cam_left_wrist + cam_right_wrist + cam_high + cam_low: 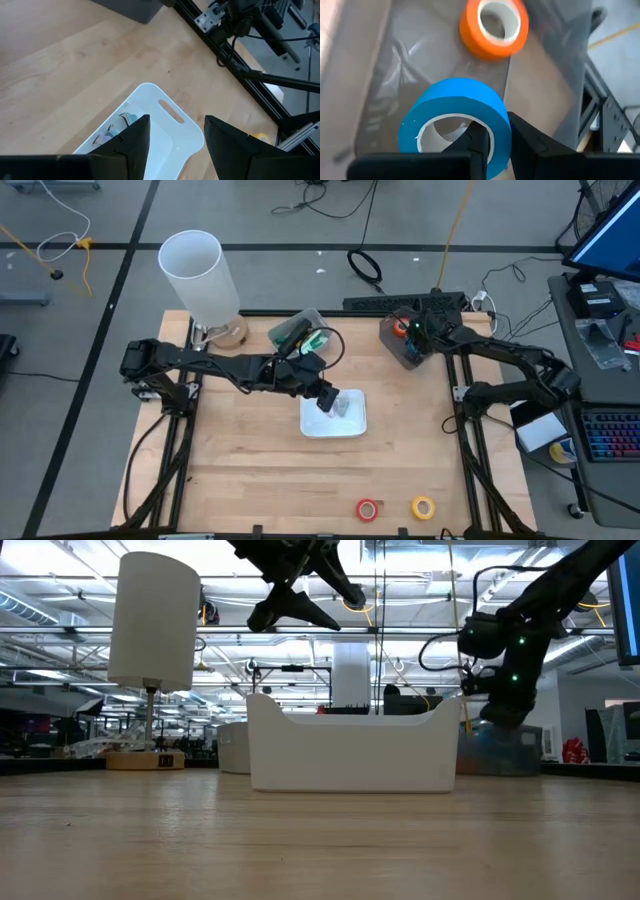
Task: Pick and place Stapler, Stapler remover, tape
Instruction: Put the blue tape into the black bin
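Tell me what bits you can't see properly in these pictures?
- High view: the left pincer covers part of the white bin.
- Low view: the bin's wall hides its contents.
- Right wrist view: the right pincer hides part of the blue tape.

You see a pale wooden table (250, 470) with a matt grain, and at its centre a smooth, glossy white plastic bin (352, 423). At two o'clock, a clear plastic container (420, 60) holds a smooth blue tape roll (465, 105) and an orange tape roll (470, 37).

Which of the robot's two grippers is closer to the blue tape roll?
The right one. The right gripper is at the blue tape roll inside the clear bin, fingers at its wall. The left gripper hovers open over the white tray, mid-table.
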`<state>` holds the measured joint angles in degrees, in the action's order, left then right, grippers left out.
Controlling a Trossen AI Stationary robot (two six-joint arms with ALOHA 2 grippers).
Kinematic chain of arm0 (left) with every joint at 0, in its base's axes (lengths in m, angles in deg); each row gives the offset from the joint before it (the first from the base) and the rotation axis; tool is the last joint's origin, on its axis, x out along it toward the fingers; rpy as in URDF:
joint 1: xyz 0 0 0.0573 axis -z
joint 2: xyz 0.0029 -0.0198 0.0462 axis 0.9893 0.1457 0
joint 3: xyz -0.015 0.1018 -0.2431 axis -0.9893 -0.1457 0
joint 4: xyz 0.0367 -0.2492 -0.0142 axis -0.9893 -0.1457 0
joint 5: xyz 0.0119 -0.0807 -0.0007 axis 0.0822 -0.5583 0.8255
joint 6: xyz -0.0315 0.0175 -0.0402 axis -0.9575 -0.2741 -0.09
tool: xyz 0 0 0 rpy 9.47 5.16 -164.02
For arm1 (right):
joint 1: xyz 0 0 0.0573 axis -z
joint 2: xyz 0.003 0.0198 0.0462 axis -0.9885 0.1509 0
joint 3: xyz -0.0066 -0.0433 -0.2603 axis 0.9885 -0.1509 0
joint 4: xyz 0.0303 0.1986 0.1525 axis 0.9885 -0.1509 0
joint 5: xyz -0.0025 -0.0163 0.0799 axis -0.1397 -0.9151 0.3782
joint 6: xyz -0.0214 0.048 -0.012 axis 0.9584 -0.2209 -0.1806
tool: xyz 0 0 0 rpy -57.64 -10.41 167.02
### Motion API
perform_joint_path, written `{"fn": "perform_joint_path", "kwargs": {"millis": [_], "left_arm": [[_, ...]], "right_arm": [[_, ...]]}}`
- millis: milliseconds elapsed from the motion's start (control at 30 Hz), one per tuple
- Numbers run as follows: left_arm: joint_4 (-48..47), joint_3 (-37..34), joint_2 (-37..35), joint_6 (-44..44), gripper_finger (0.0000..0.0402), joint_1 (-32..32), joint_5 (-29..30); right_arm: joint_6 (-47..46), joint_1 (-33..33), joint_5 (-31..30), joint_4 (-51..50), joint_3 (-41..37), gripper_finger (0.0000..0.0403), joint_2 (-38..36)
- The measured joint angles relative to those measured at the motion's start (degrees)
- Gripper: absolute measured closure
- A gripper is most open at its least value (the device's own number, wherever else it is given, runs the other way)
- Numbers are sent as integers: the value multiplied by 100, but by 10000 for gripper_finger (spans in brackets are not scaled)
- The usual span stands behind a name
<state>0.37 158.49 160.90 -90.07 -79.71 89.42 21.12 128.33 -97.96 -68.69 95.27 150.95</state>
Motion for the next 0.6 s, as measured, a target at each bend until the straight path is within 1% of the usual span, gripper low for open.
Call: {"fn": "perform_joint_path", "kwargs": {"millis": [133,267,600], "left_arm": [[-10,0,0,56,215,0,-2],[-4,0,0,111,215,0,-2],[4,0,0,149,215,11,-4]], "right_arm": [[122,37,-1,-170,0,356,48],[127,35,-5,-91,0,345,46],[112,31,-5,-83,0,291,9]]}}
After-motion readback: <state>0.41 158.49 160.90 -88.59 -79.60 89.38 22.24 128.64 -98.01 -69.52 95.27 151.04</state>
